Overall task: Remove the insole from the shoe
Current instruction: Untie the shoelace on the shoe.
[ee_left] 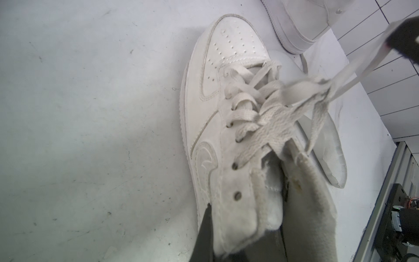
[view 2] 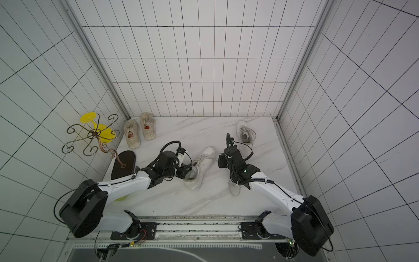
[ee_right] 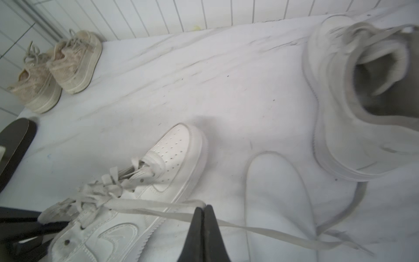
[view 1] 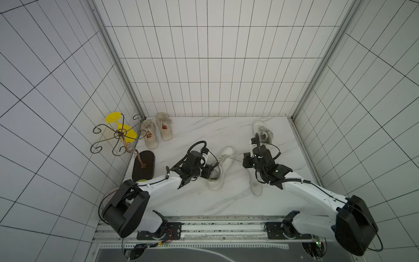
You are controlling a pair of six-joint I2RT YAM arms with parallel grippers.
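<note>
A white lace-up shoe point(view 1: 223, 163) point(view 2: 201, 163) lies mid-table, toe pointing away. My left gripper point(view 1: 209, 173) point(ee_left: 240, 238) is shut on its collar, one finger outside the side wall and one inside the opening. My right gripper point(view 1: 243, 161) point(ee_right: 204, 207) is shut on a loop of the shoe's lace point(ee_right: 158, 204), which is stretched taut from the knot. A white insole point(view 1: 256, 186) point(ee_right: 278, 204) lies flat on the table just right of the shoe, partly under my right arm. The shoe's grey inside point(ee_left: 313, 204) shows no clear detail.
Another white shoe point(view 1: 263, 131) stands at the back right. A beige pair of sneakers point(view 1: 156, 131) sits in the back left corner. A scrolled metal stand with a yellow plastic goblet point(view 1: 118, 133) and a dark oval base point(view 1: 143, 165) stand left. Tiled walls enclose three sides.
</note>
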